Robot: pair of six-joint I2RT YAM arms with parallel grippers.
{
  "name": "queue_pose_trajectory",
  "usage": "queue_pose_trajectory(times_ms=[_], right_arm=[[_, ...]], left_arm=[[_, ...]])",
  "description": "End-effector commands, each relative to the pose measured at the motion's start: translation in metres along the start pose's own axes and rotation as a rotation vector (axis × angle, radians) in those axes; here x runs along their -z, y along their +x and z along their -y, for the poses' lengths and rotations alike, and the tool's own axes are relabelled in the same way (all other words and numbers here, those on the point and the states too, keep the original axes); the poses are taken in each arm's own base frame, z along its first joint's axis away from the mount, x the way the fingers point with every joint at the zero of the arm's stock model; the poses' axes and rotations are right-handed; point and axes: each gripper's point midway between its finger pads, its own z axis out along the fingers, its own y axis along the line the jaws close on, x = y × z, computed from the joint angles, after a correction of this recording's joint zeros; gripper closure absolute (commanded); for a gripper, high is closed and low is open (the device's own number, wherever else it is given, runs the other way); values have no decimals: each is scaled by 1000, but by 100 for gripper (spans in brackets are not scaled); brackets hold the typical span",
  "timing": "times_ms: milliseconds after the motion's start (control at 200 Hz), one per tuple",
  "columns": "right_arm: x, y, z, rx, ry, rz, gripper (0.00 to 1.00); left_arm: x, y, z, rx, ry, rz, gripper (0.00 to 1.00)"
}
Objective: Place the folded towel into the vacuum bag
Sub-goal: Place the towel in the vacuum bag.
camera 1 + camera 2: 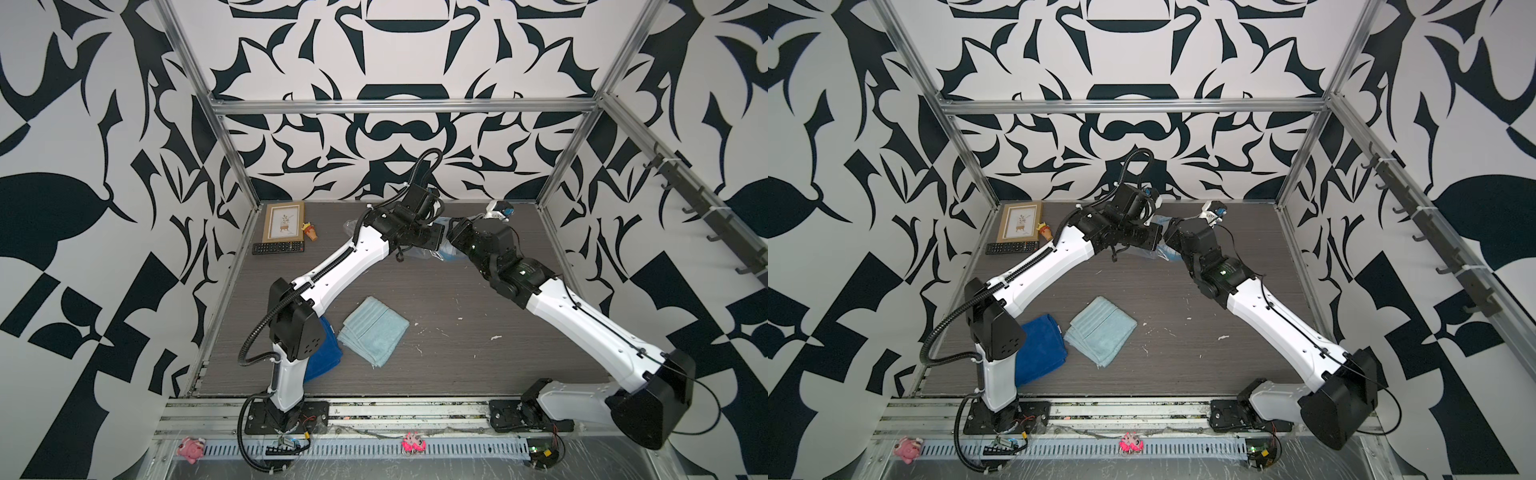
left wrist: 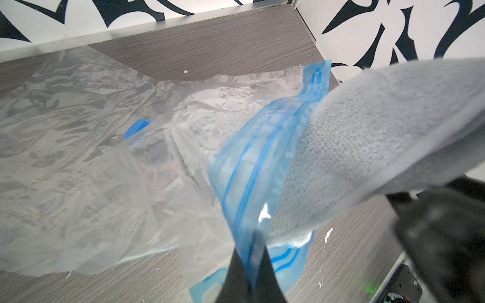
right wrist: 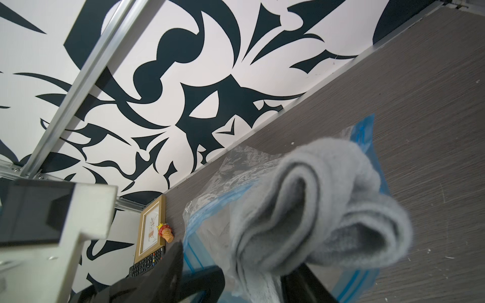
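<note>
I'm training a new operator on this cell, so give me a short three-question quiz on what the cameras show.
1. True or false: the left pincer is shut on the vacuum bag's blue zip strip.
2. The towel at the bag's mouth is: A grey, B red, C yellow.
3. How many other towels lie on the table by the left arm's base?
Key: 1 true; 2 A; 3 two.

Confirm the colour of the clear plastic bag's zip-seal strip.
Zip-seal strip is blue, best seen in left wrist view.
</note>
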Motion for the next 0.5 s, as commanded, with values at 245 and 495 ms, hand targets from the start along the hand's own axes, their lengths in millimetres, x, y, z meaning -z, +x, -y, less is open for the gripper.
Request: queue_pose_trajectory(times_ms=[245,495], right_arm=[[59,-56,9,-12,-133,-70,9],[42,-45,46,-232,-177,-263,5]], left_arm=[[19,-17,3,-30,18,75,100],[21,-18,3,-31,17,81,100]])
